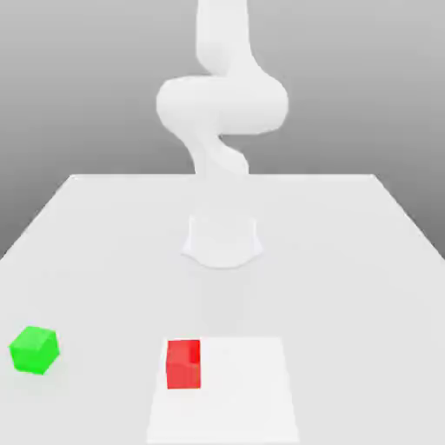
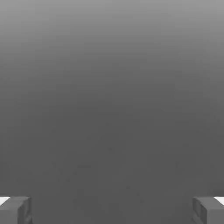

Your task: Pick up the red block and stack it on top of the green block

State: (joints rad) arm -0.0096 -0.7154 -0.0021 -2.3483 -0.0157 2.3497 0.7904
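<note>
Step in hand, we judge: approach to red block (image 1: 183,364), ahead of any grasp; block sits on white square panel (image 1: 244,391) on desk (image 1: 322,304), toward panel's edge at exterior view's left; green block (image 1: 34,350) on desk off panel, well apart, set at angle; fingers (image 2: 112,211) wide, nothing between them in hand view; next move, in our judgement, calls for bringing hand over red block, aligning with its faces, then lowering.
</note>
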